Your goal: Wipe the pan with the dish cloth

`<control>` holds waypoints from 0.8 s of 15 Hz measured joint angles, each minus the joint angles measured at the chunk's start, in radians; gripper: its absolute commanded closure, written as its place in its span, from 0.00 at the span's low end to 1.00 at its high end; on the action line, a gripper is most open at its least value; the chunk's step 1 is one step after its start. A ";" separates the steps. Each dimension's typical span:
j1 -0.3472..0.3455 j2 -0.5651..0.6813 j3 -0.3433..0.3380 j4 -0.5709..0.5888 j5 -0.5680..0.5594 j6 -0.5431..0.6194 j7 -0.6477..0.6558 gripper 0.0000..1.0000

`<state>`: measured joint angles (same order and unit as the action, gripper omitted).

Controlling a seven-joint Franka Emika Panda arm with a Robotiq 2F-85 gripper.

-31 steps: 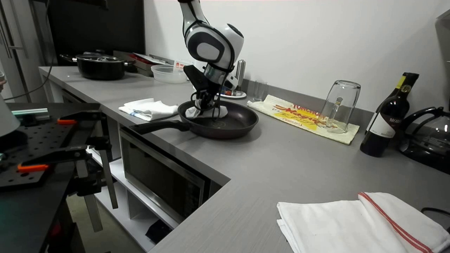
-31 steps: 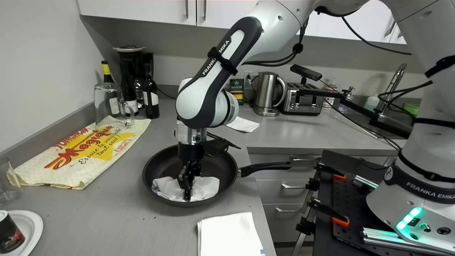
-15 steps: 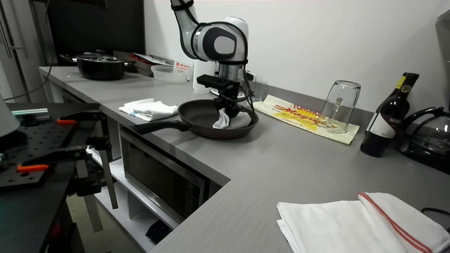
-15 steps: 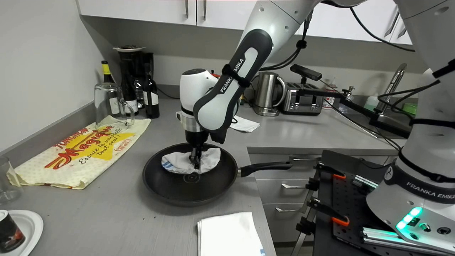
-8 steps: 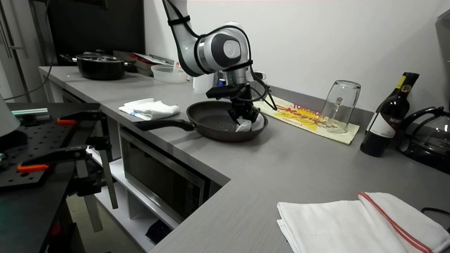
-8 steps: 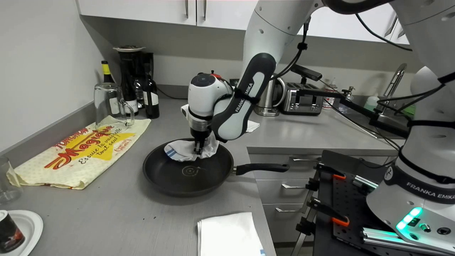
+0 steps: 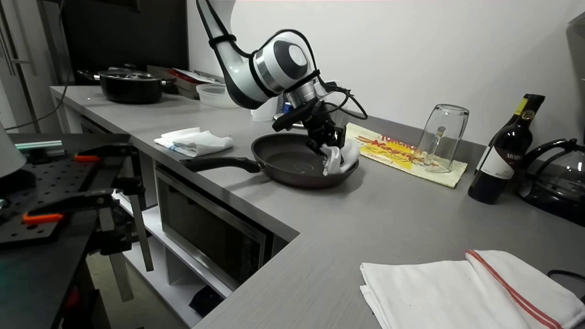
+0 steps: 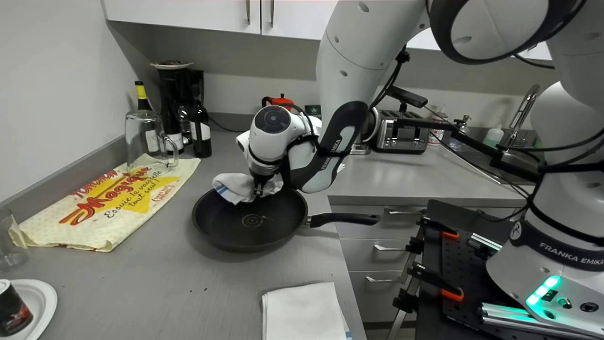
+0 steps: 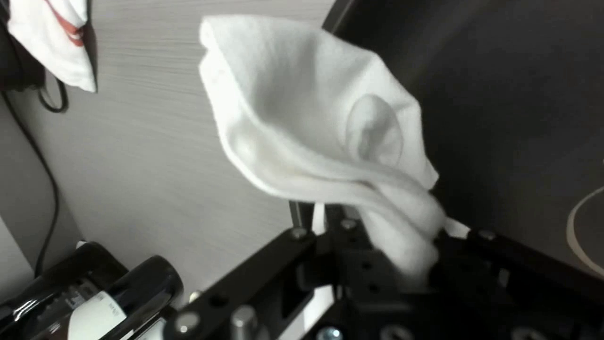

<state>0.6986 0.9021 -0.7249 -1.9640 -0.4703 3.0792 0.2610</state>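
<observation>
The dark frying pan [image 7: 292, 157] sits on the grey counter, handle toward the counter's edge; it also shows in an exterior view [image 8: 250, 231] and the wrist view [image 9: 509, 104]. My gripper [image 7: 330, 145], also in an exterior view [image 8: 259, 190], is tilted over the pan's rim on the side toward the bottles. It is shut on the white dish cloth [image 7: 349, 155], bunched and draped over that rim. The cloth shows a blue stripe in an exterior view [image 8: 233, 185]. In the wrist view the cloth [image 9: 302, 85] rises from between the fingers [image 9: 401, 236] and partly hides them.
A folded white cloth [image 7: 194, 141] lies beside the pan. An upturned glass mug [image 7: 441, 137] stands on a yellow printed cloth [image 7: 388, 148] by the wall. Wine bottles [image 8: 200, 127] stand in the corner. A red-striped towel [image 7: 457, 292] and a plate [image 8: 45, 302] lie on the counter.
My gripper has swept the cloth across the pan to the rim on the bottles' side and tilted. The pan has slid a little the same way. The cloth stays gripped.
</observation>
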 measured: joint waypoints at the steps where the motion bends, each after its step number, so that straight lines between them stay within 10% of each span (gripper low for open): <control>1: 0.050 -0.003 -0.041 -0.015 0.020 0.000 0.002 0.96; 6: 0.285 -0.084 -0.204 -0.149 0.119 -0.019 0.001 0.96; 12: 0.381 -0.384 -0.110 -0.310 0.169 -0.135 -0.008 0.96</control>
<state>1.0796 0.5181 -0.8353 -2.2735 -0.3011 2.9445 0.2535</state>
